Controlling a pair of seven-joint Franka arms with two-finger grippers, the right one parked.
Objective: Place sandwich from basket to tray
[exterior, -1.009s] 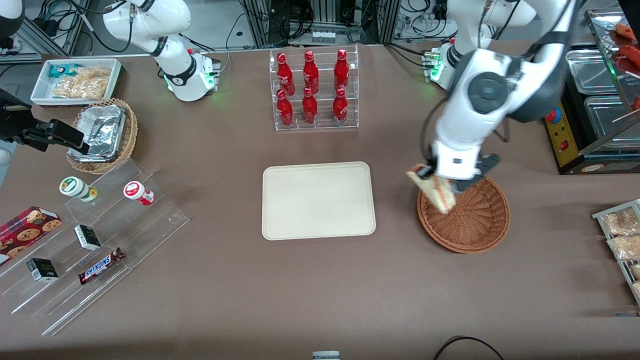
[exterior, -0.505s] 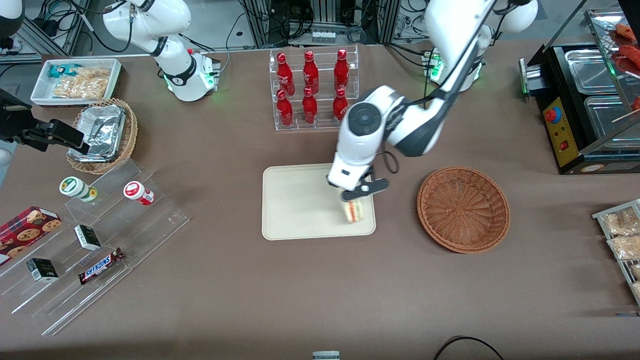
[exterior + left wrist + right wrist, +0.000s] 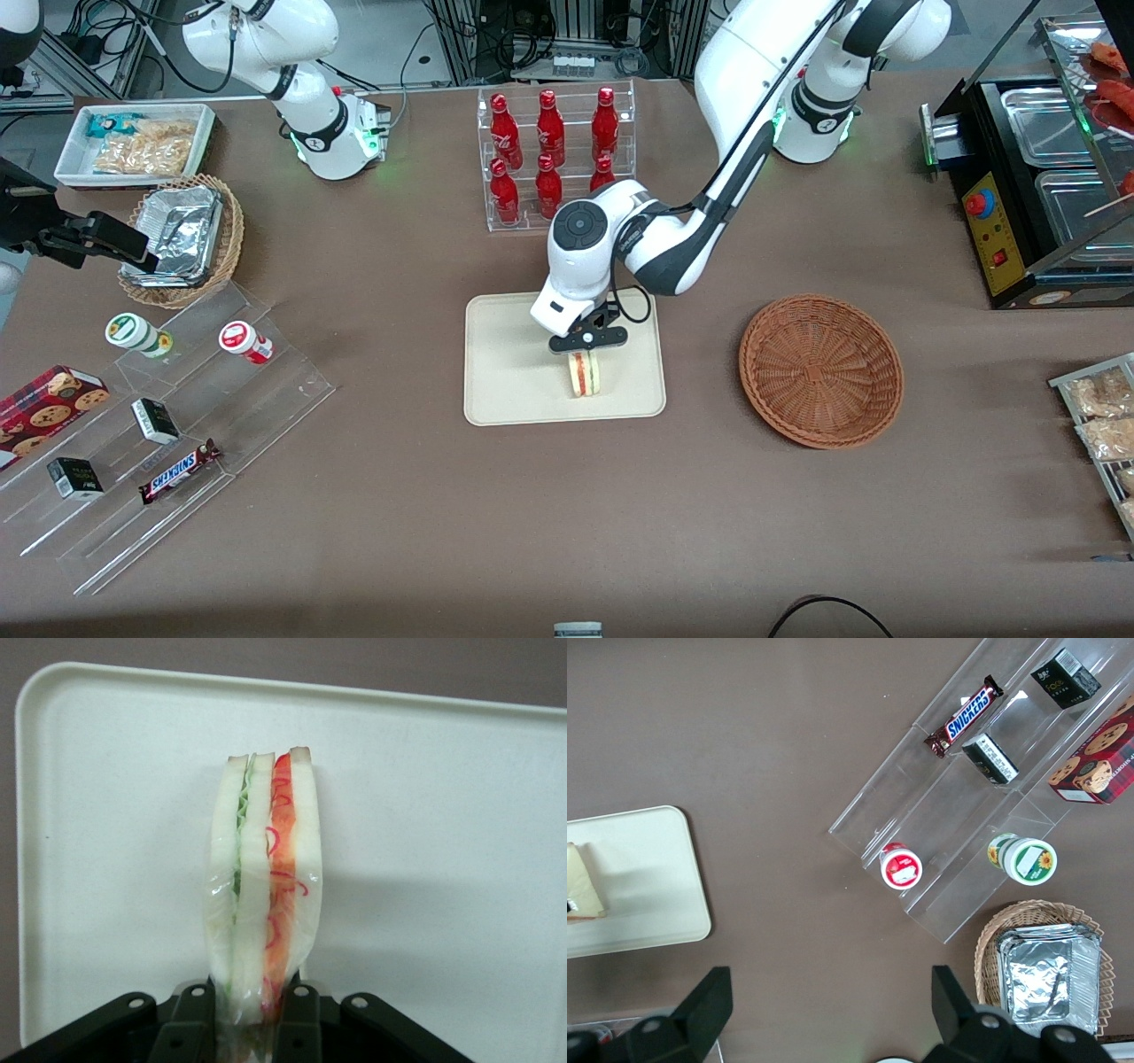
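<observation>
Transfer nearly complete: sandwich over tray, release pending.

Tray (image 3: pixel 514 372) lies mid-table with the reddish-brown wicker basket (image 3: pixel 821 369) beside it, toward the working arm's end, now holding nothing. Left arm's gripper (image 3: pixel 585 353) hangs over the tray, jaws clenched on the wrapped sandwich (image 3: pixel 584 375); the wrist view shows the fingers (image 3: pixel 193 1014) pinching one end of the wedge (image 3: pixel 263 877), bread and filling layers edge-on, with its shadow falling on the tray (image 3: pixel 461 859). Contact with the tray surface cannot be confirmed. Done: pick and carry. Left, by judgement: set down, let go, retreat. Versus half a second ago: gripper and sandwich have shifted from near the tray's basket-side edge toward its middle; basket unchanged.
</observation>
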